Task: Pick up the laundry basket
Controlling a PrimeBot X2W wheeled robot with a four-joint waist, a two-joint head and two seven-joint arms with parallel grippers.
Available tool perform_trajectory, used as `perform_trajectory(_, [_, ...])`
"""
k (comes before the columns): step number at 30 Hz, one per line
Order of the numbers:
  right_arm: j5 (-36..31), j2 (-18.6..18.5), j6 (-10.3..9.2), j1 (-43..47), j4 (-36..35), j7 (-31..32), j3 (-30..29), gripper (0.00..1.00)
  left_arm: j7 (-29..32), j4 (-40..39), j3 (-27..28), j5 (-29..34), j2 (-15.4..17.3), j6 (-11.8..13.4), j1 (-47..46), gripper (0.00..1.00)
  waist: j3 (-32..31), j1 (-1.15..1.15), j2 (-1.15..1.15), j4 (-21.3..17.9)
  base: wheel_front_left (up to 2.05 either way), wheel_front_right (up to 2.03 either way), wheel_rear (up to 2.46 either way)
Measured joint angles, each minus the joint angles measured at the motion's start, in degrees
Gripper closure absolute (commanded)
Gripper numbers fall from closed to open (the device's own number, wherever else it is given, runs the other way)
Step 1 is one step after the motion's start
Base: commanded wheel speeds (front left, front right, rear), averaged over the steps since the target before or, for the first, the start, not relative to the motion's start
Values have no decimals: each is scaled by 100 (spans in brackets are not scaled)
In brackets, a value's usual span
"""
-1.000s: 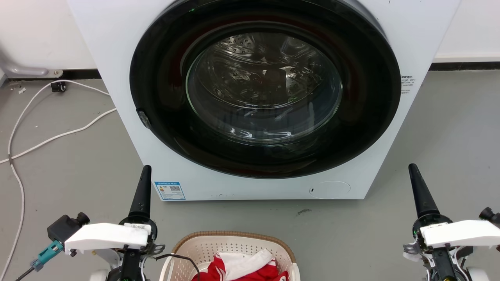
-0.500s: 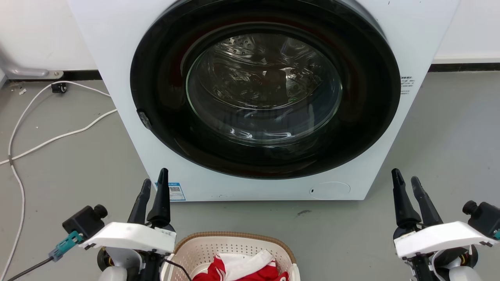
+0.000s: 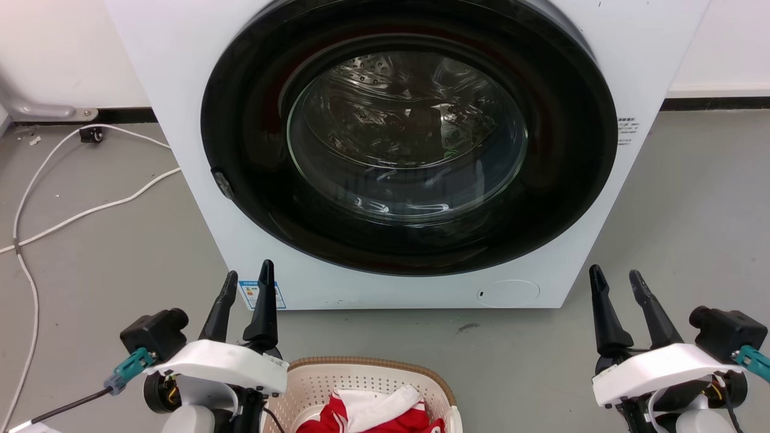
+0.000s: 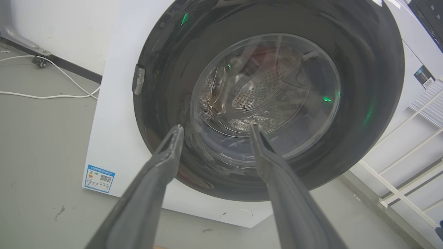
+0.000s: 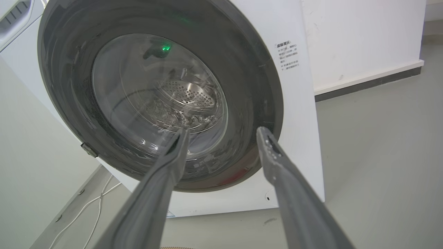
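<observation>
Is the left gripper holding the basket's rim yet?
No, the left gripper is open and empty, pointing toward the washing machine rather than closed on the laundry basket.

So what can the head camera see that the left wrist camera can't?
Head camera: the laundry basket with red and white clothes inside, and the right claw, open. Left wrist camera: a white rack at the right. Both: the washing machine with its round door, the open left claw, and the white cable on the floor.
</observation>
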Motion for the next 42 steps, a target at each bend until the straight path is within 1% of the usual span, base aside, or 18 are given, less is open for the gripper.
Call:
perform_trajectory(8, [-575, 1, 0, 4, -58, 36, 12, 0, -110, 79, -53, 504, 0, 47, -3, 0, -9, 0, 0, 11, 0, 0, 0])
perform_trajectory(21, [-1310, 3, 0, 68, -75, 141, 4, 0, -265, 223, -130, 1248, -1, 100, -10, 0, -13, 0, 0, 37, 0, 0, 0])
perform_trajectory(42, [-2164, 4, 1, 108, -130, 125, -27, 0, -512, 352, -208, 2259, -3, 181, -32, 0, -2, 0, 0, 64, 0, 0, 0])
